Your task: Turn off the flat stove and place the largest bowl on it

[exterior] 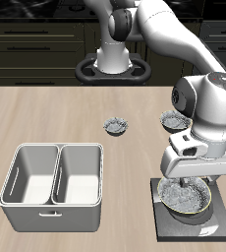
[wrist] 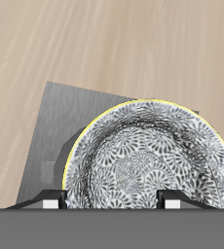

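The largest bowl (exterior: 187,200), grey speckled with a smooth rim and a pale patterned inside, sits on the flat stove (exterior: 197,227) near the table's front edge. In the wrist view the bowl (wrist: 148,156) covers most of the dark grey slab (wrist: 60,117), and the ring coils are hidden under it. A dark rounded shape beside the bowl's rim may be the knob (wrist: 56,161). My gripper (exterior: 184,183) hangs just above the bowl. Its fingers (wrist: 54,202) are spread wide, one just outside the rim and one over the bowl's inside, and do not pinch it.
A double-basin grey metal tub (exterior: 54,177) stands toward the front on the other side of the table. Two smaller grey bowls (exterior: 117,125) (exterior: 172,121) sit mid-table, the second partly behind my arm. The robot's base is at the table's back.
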